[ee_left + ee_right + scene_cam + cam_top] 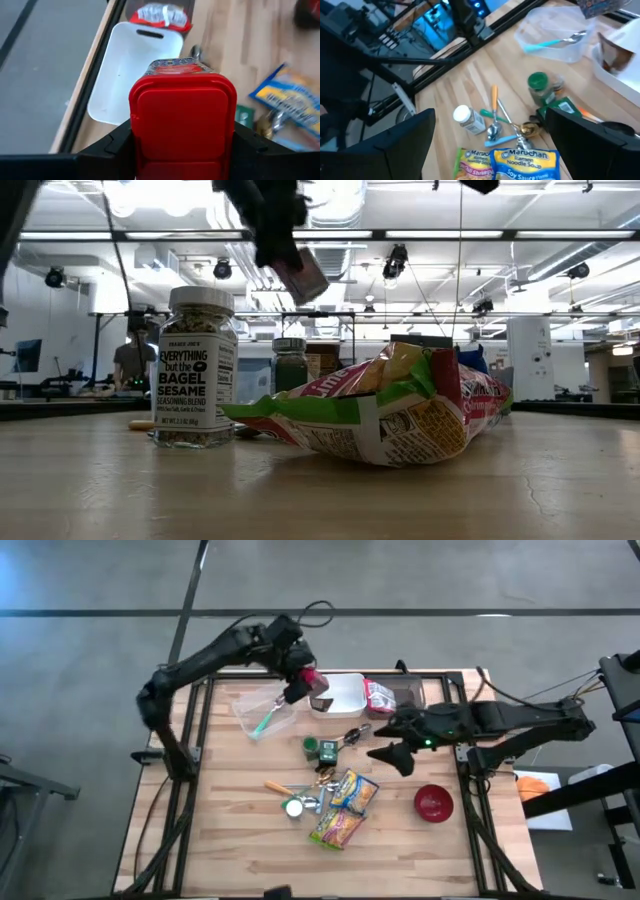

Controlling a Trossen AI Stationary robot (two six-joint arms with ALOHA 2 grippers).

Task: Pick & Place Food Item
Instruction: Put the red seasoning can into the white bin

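Note:
A small container with a red lid (182, 107) hangs in the air over the near-left corner of the white bin (345, 692), with my left gripper (300, 688) shut on it. In the low view the container (302, 277) shows tilted below the dark fingers. My right gripper (392, 753) stands open above the table to the right of the scattered food items, with nothing between its fingers (395, 145). Two ramen packs (345, 808) lie flat on the table's middle. My left gripper pinches the container by its two opposite sides (134, 125) just under the red lid, one finger (107, 145) on each side. The fingers slant down from the table's left. The container is lifted clear and tilted, its lid end toward the wrist.
A red-and-white bag (380, 697) lies at the bin's right end. A clear plastic tub with a teal spoon (265, 712) lies left of the bin. A green-lidded jar (327, 750), a white-lidded seasoning jar (195, 370), cutlery (495, 117) and a red bowl (433, 803) are spread about.

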